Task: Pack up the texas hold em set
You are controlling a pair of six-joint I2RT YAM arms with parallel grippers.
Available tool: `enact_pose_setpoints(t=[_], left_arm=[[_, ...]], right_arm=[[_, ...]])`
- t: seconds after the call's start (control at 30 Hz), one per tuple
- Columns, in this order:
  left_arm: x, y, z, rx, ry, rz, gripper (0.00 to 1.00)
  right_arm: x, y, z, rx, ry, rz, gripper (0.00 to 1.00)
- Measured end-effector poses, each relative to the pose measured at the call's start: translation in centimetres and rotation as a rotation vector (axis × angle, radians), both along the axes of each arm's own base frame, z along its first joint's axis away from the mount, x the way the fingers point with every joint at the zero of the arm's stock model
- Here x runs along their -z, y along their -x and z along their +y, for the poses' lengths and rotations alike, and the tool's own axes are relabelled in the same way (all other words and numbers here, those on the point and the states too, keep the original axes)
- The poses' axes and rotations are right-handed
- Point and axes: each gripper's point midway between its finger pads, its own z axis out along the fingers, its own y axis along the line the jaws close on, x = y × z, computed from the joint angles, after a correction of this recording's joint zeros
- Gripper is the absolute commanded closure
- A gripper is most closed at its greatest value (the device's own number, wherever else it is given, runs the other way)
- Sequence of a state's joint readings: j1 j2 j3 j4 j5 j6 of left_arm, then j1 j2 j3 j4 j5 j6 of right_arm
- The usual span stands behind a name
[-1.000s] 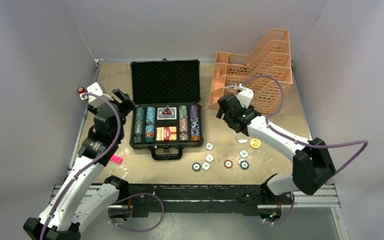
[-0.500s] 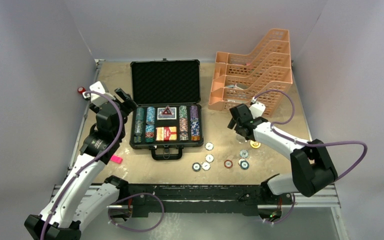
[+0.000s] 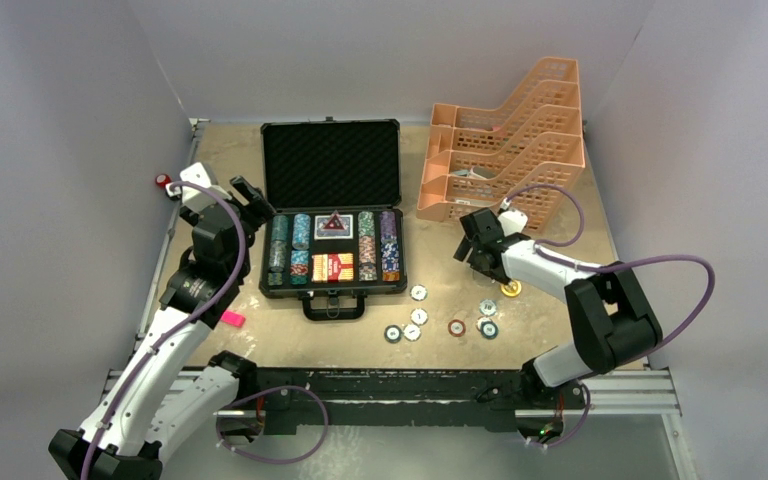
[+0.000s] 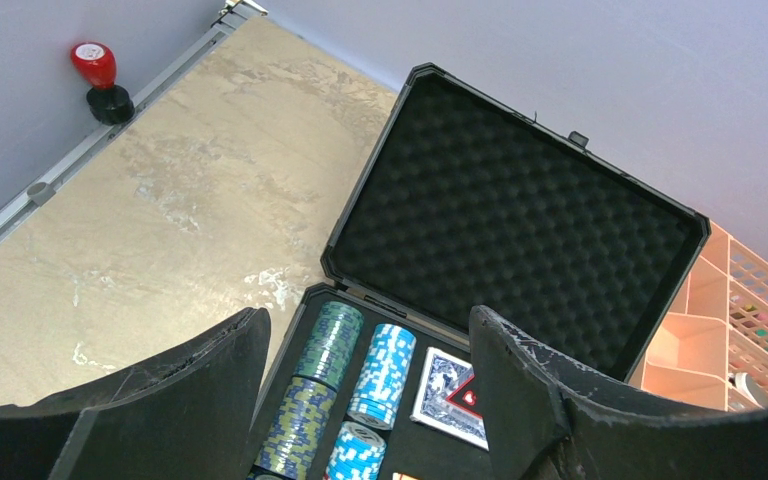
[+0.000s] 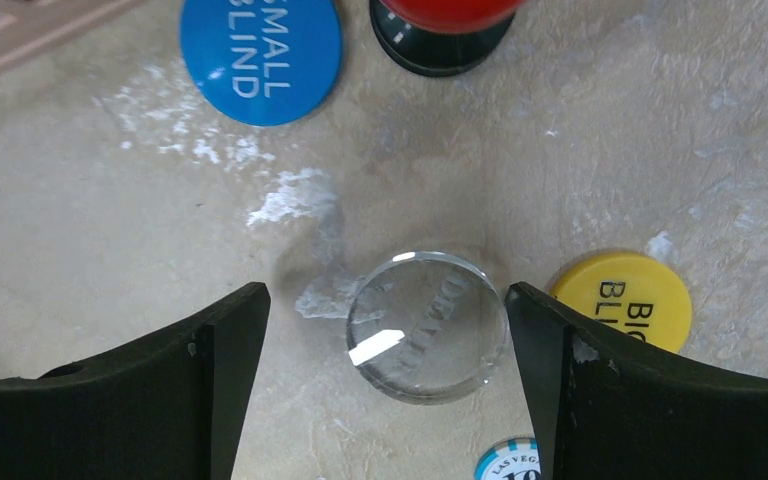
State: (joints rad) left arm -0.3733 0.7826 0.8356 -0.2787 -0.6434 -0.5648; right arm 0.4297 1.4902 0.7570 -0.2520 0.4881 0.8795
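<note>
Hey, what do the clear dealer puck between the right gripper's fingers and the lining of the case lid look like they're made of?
Dealer puck: probably clear acrylic or glass, glossy; the table shows through it and a highlight glints on top. Lid lining: likely black foam, matte, with an egg-crate dimple pattern.

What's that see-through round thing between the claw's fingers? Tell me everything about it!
It is the clear dealer button, a thick round disc that looks like glass or clear plastic, with faint letters that seem to spell DEALER and a bright glint. It lies flat on the beige table, between the open fingers of the right claw, which do not seem to touch it. The yellow big blind button lies nearby, apart.
</note>
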Motion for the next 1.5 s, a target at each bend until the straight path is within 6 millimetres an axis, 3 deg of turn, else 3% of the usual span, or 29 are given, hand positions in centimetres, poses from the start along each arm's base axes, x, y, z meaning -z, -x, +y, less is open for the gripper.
enact_pose_setpoints(t=[0.2, 0.5, 0.67, 0.8, 0.9, 1.07, 1.17, 1.23, 1.33, 1.5], left_arm=[[0.0, 0.0, 0.0, 0.001, 0.0, 0.0, 0.28], [0.0, 0.0, 0.0, 0.001, 0.001, 0.0, 0.28], [0.0, 0.0, 0.0, 0.002, 0.0, 0.0, 0.28], [0.0, 0.0, 0.0, 0.002, 0.001, 0.0, 0.28], [0.0, 0.0, 0.0, 0.002, 0.001, -0.002, 0.28], [-0.3, 0.2, 0.1, 0.0, 0.004, -0.01, 0.28], [-0.5, 0.3, 0.3, -0.008, 0.006, -0.018, 0.28], [-0.7, 0.5, 0.5, -0.016, 0.007, -0.025, 0.28], [-0.9, 0.6, 0.6, -0.022, 0.008, -0.032, 0.28], [-0.9, 0.6, 0.7, -0.028, 0.008, -0.034, 0.28]], right_arm=[[0.8, 0.7, -0.7, 0.032, 0.027, 0.038, 0.14], [0.9, 1.0, -0.6, 0.036, 0.022, 0.053, 0.44], [0.7, 1.1, -0.1, 0.011, 0.003, 0.057, 0.46], [-0.6, 0.8, 1.3, -0.04, -0.004, 0.035, 0.45], [-3.6, -0.4, 4.6, -0.122, -0.033, -0.035, 0.45], [-10.2, -2.5, 13.3, -0.309, -0.134, -0.202, 0.45], [-12.4, -2.7, 18.4, -0.413, -0.174, -0.258, 0.45], [-12.8, -2.6, 22.0, -0.489, -0.191, -0.271, 0.44], [-11.8, -1.9, 25.8, -0.586, -0.19, -0.256, 0.44], [-9.5, 0.3, 29.8, -0.741, -0.173, -0.2, 0.44]])
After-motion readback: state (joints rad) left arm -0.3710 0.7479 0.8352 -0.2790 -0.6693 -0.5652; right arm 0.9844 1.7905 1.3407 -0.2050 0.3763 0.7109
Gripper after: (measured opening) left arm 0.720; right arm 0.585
